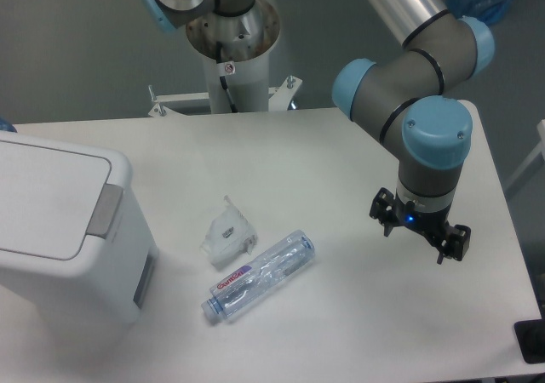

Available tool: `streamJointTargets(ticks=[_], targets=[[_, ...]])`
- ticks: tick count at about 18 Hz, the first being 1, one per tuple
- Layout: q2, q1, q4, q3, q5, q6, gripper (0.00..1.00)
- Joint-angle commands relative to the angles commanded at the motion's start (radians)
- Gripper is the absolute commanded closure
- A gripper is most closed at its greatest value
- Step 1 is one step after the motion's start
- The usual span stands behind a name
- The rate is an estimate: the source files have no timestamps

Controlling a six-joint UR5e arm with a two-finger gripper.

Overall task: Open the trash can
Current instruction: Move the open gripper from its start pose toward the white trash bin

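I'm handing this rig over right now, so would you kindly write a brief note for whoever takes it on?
Gripper: hanging over the right part of the table, holding nothing; whether its jaws are open cannot be told from this view.
Trash can: at the table's left edge, lid flat and closed, grey push tab facing the middle.
Also lying on the table: a clear bottle and a crumpled wrapper, between bin and arm.
Done: nothing yet.
Left: reach the tab and open the lid.

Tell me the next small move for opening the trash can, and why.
Probably swing the gripper left across the table toward the trash can, aiming above its grey push tab. The lid looks closed, and the gripper hangs far to the right, holding nothing. Pass above the clear plastic bottle and crumpled wrapper.
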Motion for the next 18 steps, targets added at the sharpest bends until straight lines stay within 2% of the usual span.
streamJointTargets(ticks=[13, 18], targets=[[0.014, -0.005, 0.003, -0.009, -0.066, -0.018, 0.00], [0.049, 0.002, 0.009, -0.011, -0.193, -0.220, 0.00]])
